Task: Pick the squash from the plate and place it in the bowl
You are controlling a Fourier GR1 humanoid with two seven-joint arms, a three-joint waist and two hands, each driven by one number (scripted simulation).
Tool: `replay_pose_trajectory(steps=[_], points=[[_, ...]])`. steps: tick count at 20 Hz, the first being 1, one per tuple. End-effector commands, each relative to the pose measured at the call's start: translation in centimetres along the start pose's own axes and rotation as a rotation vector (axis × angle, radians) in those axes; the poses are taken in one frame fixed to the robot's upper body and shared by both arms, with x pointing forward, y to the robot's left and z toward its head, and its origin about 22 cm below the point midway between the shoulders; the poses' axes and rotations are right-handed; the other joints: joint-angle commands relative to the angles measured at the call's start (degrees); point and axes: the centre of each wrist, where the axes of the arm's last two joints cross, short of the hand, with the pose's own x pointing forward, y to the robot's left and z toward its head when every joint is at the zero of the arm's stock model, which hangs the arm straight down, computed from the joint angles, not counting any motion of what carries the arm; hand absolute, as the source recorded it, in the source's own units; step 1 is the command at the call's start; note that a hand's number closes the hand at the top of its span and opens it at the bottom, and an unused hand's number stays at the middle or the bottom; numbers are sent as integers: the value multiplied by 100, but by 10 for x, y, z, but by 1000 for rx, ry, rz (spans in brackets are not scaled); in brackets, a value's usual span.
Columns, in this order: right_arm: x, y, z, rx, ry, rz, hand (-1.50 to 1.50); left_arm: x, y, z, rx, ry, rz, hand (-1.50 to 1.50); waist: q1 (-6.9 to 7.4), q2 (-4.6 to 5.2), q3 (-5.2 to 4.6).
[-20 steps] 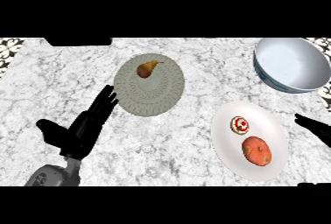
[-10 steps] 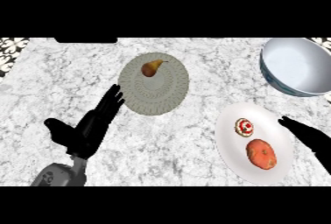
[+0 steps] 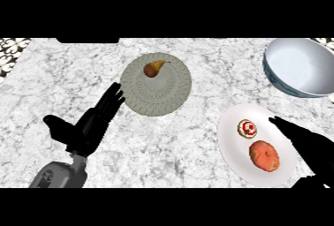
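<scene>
Fingers straight on both hands, left [image 3: 85,128] and right [image 3: 306,143], holding nothing. Squash [image 3: 154,68] on grey plate [image 3: 160,99], bowl [image 3: 300,66] well apart. Risk: right hand knocks white plate [image 3: 228,145].

A kitchen is indicated by a marble-patterned counter [image 3: 195,141] on which tableware and food are laid out: a grey woven plate [image 3: 163,95] at the far centre, a white plate [image 3: 235,148] at the near right, and a pale bowl [image 3: 303,66] at the far right.
</scene>
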Motion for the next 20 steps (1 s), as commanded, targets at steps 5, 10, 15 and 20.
replay_pose_trajectory(steps=[5,10,15,20], points=[[0,14,-22,104,88,59,-150,-12,4,7,5,9,-3,0,-35,-4,4],[4,36,-25,96,59,66,-150,-10,-5,-7,4,5,-7,0,-52,-6,4],[-3,48,-43,87,57,110,-150,16,12,-4,-2,5,23,0,-40,-6,6],[-18,49,-41,82,85,92,-150,0,9,2,-3,4,0,0,-54,-8,5]])
